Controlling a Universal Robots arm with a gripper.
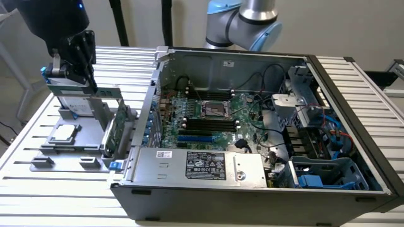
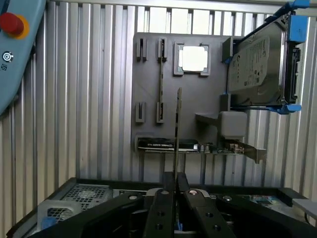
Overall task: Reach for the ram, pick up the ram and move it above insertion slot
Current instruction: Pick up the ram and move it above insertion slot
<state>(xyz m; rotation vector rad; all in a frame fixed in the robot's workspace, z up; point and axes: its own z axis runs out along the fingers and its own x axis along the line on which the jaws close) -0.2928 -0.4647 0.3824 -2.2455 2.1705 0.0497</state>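
We take the grey parts fixture (image 1: 75, 142) as our reference; it lies flat on the slatted aluminium table (image 1: 38, 189).

The open computer case (image 1: 252, 132) sits just beside the fixture, on the exterior view's right of it, lid off so the motherboard (image 1: 208, 123) faces up. The black memory slots (image 1: 208, 124) in the board's middle are well apart from the fixture, with the case wall between. We judge the carry across is not yet made.

The hard drive (image 2: 260, 62) in its blue frame stands on edge at one end of the fixture, in its own cradle, so it can be gripped by the sides. An expansion card (image 1: 120, 127) stands upright along the fixture edge nearest the case. A CPU (image 2: 194, 58) lies flat in a square pocket of the fixture.

The gripper (image 1: 92, 84) hangs above the fixture, clear of its slots. It is clamped on the ram (image 2: 177, 130): in the wrist view the two black fingers (image 2: 161, 201) pinch the thin stick edge-on, and it sticks straight out toward the fixture. We judge the edge-on hold keeps the contact edge free and the stick square for a slot.

A second thin stick (image 2: 162, 82) sits in a narrow fixture slot.
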